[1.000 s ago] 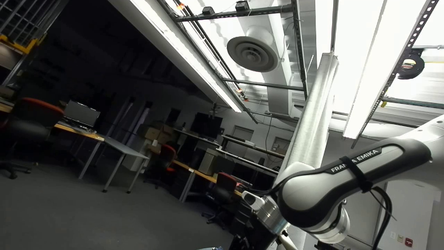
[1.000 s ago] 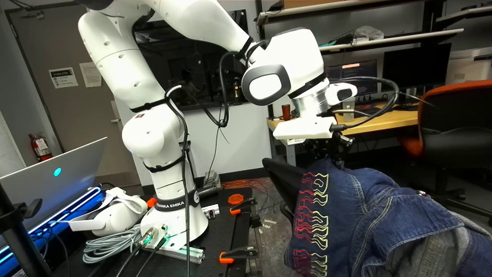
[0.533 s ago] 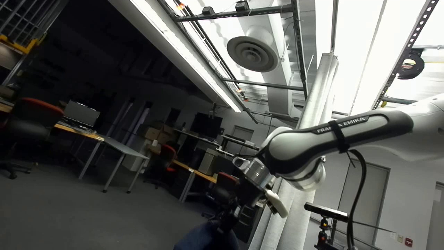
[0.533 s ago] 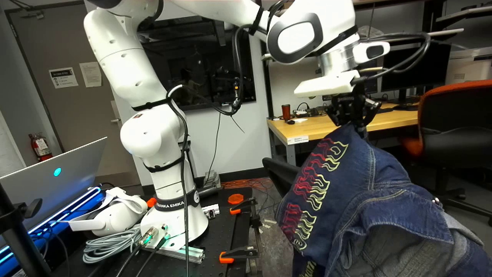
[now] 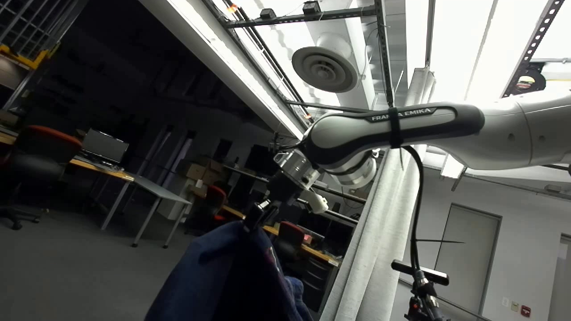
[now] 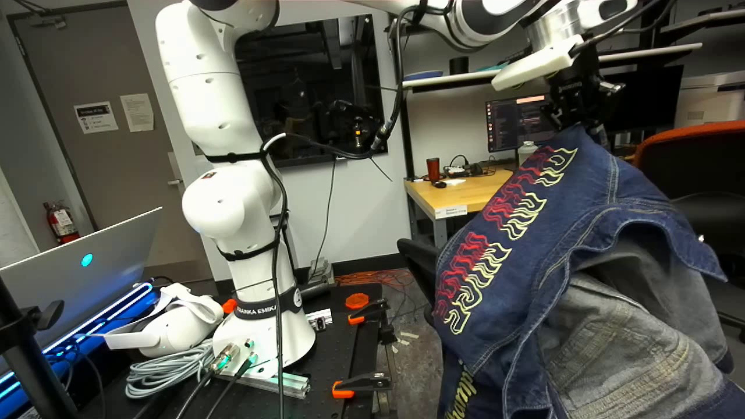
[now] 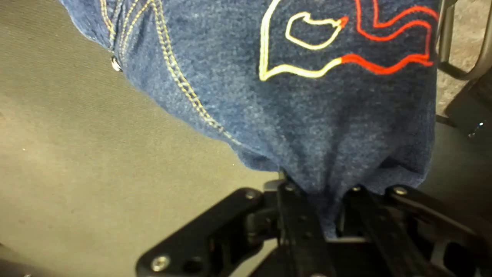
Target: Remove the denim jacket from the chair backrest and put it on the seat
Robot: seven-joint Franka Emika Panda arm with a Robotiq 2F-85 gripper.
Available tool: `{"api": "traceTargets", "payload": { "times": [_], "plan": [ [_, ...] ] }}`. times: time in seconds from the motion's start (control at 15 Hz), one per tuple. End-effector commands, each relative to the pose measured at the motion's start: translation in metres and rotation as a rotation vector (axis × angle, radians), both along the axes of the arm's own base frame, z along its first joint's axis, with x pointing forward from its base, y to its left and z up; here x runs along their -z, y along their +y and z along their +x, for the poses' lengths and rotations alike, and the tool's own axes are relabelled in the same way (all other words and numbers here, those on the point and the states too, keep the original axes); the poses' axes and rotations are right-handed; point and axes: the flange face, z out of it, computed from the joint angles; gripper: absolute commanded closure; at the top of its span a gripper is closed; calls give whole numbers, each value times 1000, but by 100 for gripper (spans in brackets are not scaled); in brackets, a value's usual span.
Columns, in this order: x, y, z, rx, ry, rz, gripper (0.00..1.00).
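The denim jacket [image 6: 588, 192] is dark blue, with red and yellow stitched patterns and a grey inner side. It hangs in folds below my gripper [image 6: 585, 129] in an exterior view, its lower part running out of frame. It also shows in an exterior view [image 5: 200, 276] and fills the top of the wrist view [image 7: 230, 77]. My gripper [image 7: 322, 187] is shut on a bunched fold of the jacket, with cloth between the fingers. A black chair part [image 6: 416, 259] shows left of the jacket. The seat and most of the chair are hidden or out of view.
A wooden desk [image 6: 460, 192] with a monitor [image 6: 515, 122] stands behind the jacket. An orange and black office chair [image 6: 692, 163] is at the right. Clamps [image 6: 364, 381] sit on the black robot table's edge. A camera on a stand [image 5: 419, 272] is near the arm.
My gripper has moved up and away from the robot base, pulling the held part of the jacket higher. More of its grey inner side shows, and the jacket has come into the ceiling-facing exterior view.
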Motion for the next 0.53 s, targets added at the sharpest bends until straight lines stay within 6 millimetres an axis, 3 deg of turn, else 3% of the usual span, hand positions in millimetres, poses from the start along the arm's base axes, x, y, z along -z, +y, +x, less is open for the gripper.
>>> {"api": "traceTargets", "payload": {
  "times": [0.0, 0.27, 0.47],
  "plan": [
    [-50, 30, 46, 84, -75, 1, 97],
    [-92, 70, 70, 145, -168, -12, 97],
    [-130, 103, 75, 172, -238, -11, 97]
  ]
}}
